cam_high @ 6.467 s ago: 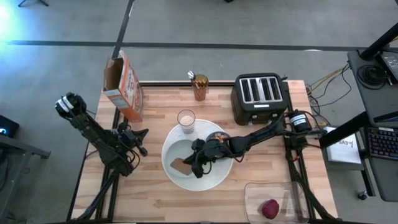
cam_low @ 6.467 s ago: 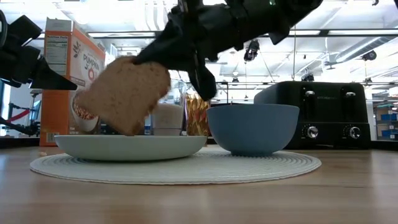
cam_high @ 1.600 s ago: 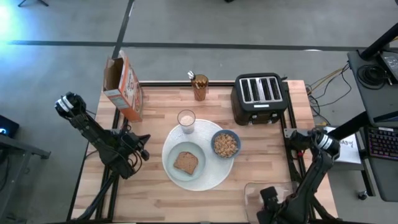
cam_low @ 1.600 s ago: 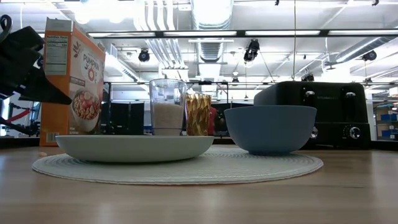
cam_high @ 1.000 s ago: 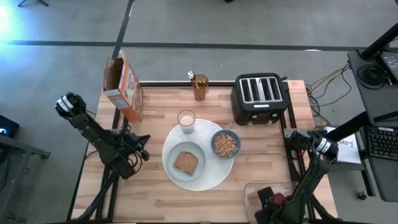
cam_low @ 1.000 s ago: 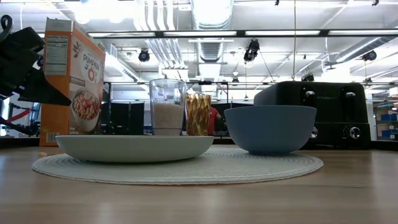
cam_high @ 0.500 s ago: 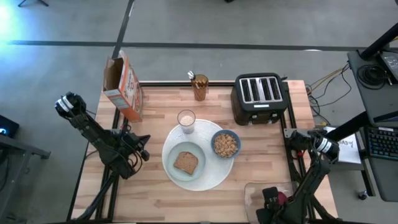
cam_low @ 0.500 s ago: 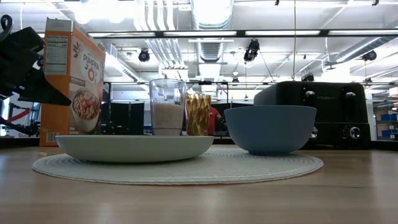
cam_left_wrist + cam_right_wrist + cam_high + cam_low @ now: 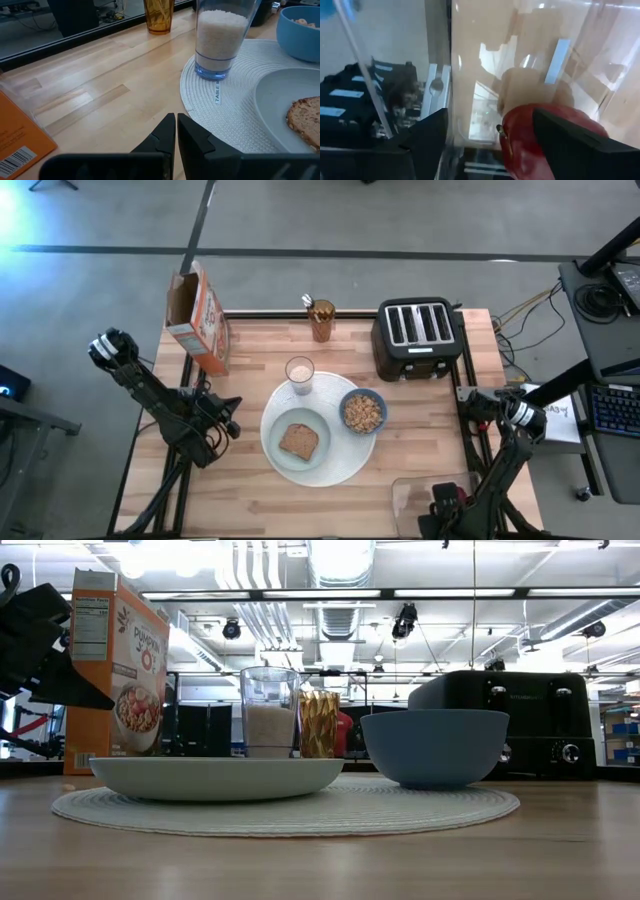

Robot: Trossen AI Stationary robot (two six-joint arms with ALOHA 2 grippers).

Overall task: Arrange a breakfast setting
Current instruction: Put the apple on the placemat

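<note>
A round white woven mat [image 9: 352, 465] carries a pale plate [image 9: 282, 462] with the brown toast [image 9: 298, 441] lying flat on it. A blue bowl [image 9: 362, 412] of cereal and a glass of white grains also stand on the mat. My left gripper [image 9: 176, 125] is shut and waits left of the mat [image 9: 230, 402]. My right gripper [image 9: 447, 502] is open inside a clear container [image 9: 412, 485] at the near right corner. The red fruit [image 9: 540, 142] lies between its fingers, close to one of them, and is hidden in the high view. My right gripper comes down into the clear container from above. One finger [image 9: 575, 145] overlaps the red fruit's side [image 9: 530, 135]. I cannot tell whether it touches the fruit. The other finger stands well apart from it.
A black toaster [image 9: 418, 338] stands at the far right and an orange cereal box [image 9: 198, 318] at the far left. An amber cup [image 9: 321, 320] is at the far edge between them. Bare wood lies near the front edge, left of the container.
My right gripper has shifted a little toward the table's right edge inside the clear container. It has come over the red fruit, which showed beside it in the high view a second ago and is now covered.
</note>
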